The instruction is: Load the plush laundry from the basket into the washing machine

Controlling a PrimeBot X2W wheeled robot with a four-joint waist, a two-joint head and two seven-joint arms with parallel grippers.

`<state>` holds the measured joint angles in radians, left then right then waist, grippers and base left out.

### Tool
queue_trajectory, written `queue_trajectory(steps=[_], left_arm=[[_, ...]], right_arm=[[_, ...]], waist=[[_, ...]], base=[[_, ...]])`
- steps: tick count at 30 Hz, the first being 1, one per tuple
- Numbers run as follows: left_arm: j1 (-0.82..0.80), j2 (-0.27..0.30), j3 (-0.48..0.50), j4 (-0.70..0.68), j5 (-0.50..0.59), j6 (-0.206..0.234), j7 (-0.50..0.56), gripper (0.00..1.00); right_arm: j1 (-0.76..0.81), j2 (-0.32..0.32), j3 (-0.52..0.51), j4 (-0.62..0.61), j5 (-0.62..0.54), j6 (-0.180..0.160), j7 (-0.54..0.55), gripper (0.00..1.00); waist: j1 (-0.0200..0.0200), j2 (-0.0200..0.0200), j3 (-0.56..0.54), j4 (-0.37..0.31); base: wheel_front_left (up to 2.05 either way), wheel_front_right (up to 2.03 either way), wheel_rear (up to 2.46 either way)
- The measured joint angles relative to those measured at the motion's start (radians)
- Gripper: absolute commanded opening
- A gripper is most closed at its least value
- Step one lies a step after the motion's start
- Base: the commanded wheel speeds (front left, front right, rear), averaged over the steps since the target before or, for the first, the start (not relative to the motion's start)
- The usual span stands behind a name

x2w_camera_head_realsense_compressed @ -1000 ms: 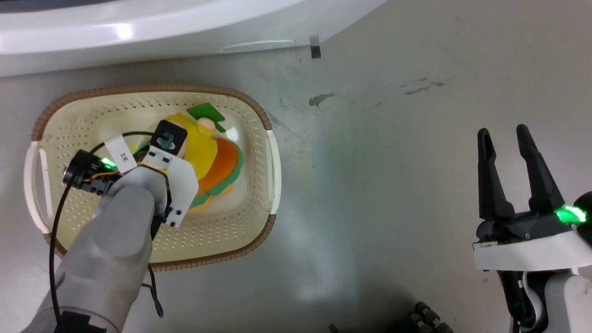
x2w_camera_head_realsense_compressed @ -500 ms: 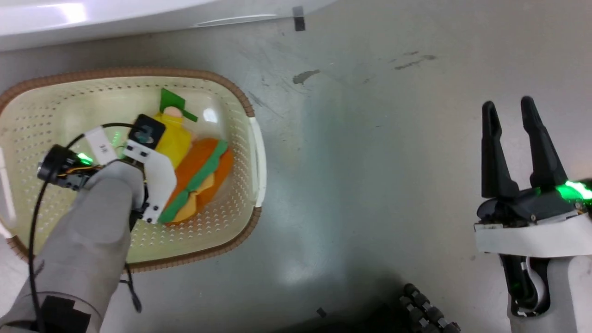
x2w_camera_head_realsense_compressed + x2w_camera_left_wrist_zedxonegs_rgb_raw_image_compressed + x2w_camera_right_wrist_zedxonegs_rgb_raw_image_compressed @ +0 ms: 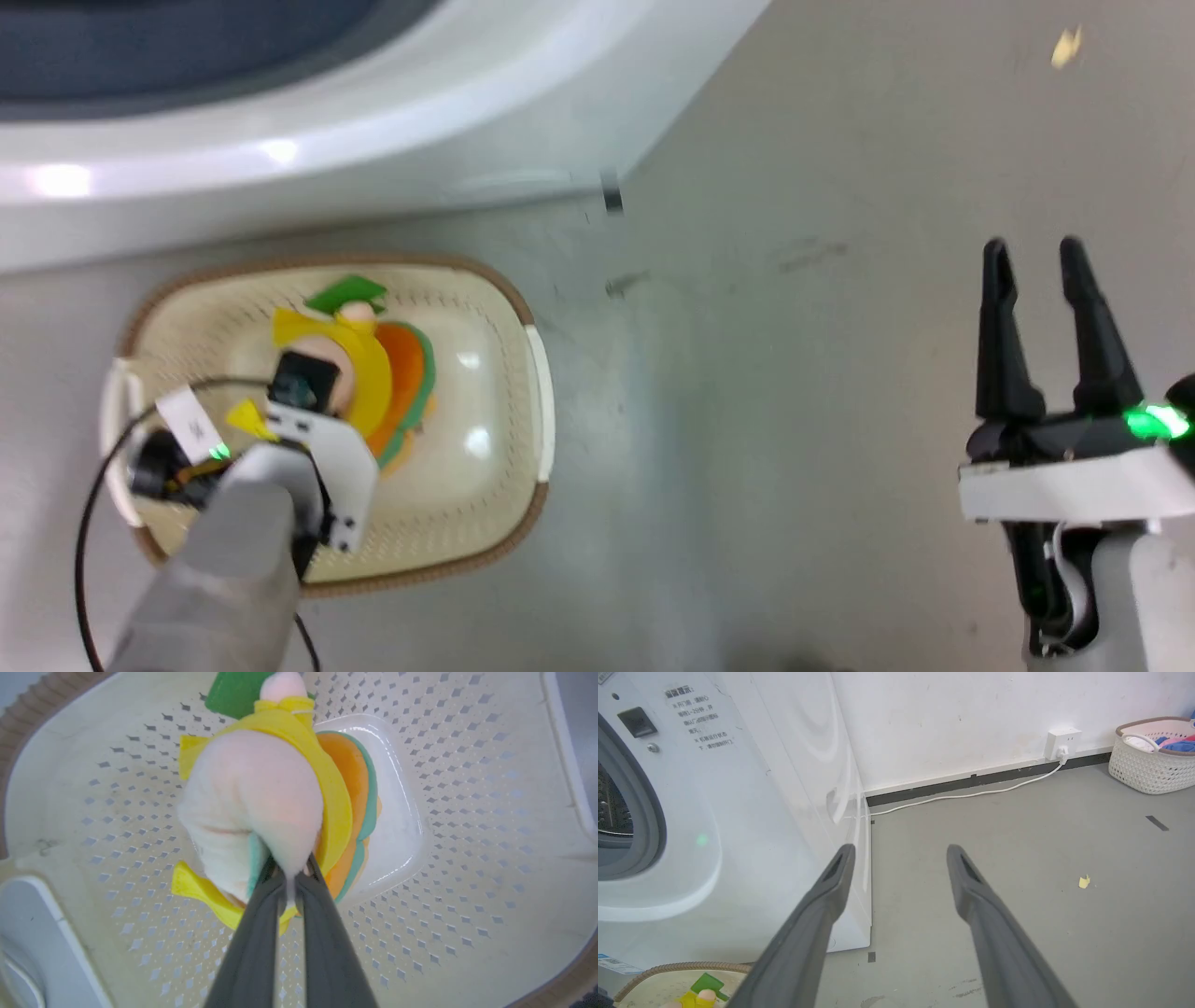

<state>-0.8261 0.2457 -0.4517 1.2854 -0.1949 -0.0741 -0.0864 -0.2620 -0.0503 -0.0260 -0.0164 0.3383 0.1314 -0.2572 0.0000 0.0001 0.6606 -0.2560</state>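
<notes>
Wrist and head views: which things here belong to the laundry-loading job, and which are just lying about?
Job: plush doll, pinched in the left gripper; cream basket around it; washing machine.

Lying about: white woven basket of clothes; wall socket with white cable; yellow scrap on the floor. The right gripper is open, holding nothing.

On my right wrist feed, the washing machine point(image 3: 752, 812) front carries a notice point(image 3: 698, 718) with several lines of Chinese characters, too small for me to read. A blue-printed label point(image 3: 614, 963) low on it is blurred, and so are the marks on the white tag point(image 3: 191, 427) on the black cable point(image 3: 82, 546).
</notes>
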Motion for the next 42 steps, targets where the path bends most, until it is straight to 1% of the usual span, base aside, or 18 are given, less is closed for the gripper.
queue_trajectory(steps=[5,8,14,16,24,28,33,37,40,42], left_arm=[[0.073,-0.043,0.018,-0.001,-0.045,-0.018,-0.088,0.0],[0.115,-0.063,0.016,-0.013,-0.048,-0.023,-0.129,0.0],[0.181,-0.065,0.049,-0.105,-0.088,-0.021,-0.163,0.0],[0.207,-0.065,0.062,-0.175,-0.099,-0.012,-0.166,0.0],[0.365,-0.029,0.153,-0.578,-0.109,0.042,-0.17,0.0],[0.426,-0.02,0.206,-0.771,-0.114,0.071,-0.17,0.0],[0.434,-0.021,0.263,-0.963,-0.117,0.103,-0.17,0.0],[0.369,-0.016,0.283,-1.013,-0.126,0.117,-0.157,0.0],[0.265,-0.002,0.3,-1.027,-0.125,0.125,-0.125,0.0],[0.181,0.02,0.309,-1.025,-0.123,0.126,-0.103,0.0]], right_arm=[[0.044,0.0,0.011,0.013,-0.025,0.0,0.0,1.0],[0.072,0.0,0.014,0.017,-0.035,0.0,0.0,1.0],[0.124,0.0,0.007,0.023,-0.058,0.0,0.0,1.0],[0.144,0.0,0.002,0.023,-0.06,0.0,0.0,1.0],[0.179,0.0,-0.001,0.023,-0.069,0.0,0.0,1.0],[0.181,0.0,0.001,0.02,-0.072,0.0,0.0,1.0],[0.181,0.0,0.004,0.006,-0.076,0.0,0.0,1.0],[0.171,0.0,0.006,-0.001,-0.077,0.0,0.0,1.0],[0.146,0.0,0.013,-0.011,-0.076,0.0,0.0,1.0],[0.125,0.0,0.014,-0.018,-0.072,0.0,0.0,1.0]], waist=[[-0.0002,0.0,-0.122,0.024],[-0.0002,0.0,-0.192,0.043],[-0.0003,0.0,-0.311,0.093],[-0.0003,0.0,-0.34,0.114],[-0.0001,0.0,-0.421,0.182],[-0.0002,0.0,-0.433,0.194],[0.0,0.0,-0.4,0.189],[0.0001,0.0,-0.347,0.182],[0.0001,0.0,-0.295,0.172],[0.0002,0.0,-0.254,0.164]], base=[[0.0,0.0,0.0],[0.0,0.0,0.0],[0.0,0.0,0.0],[0.0,0.0,0.0],[0.0,0.0,0.0],[0.0,0.0,0.0],[0.0,0.0,0.0],[0.0,0.0,0.0],[0.0,0.0,0.0],[0.0,0.0,0.0]])
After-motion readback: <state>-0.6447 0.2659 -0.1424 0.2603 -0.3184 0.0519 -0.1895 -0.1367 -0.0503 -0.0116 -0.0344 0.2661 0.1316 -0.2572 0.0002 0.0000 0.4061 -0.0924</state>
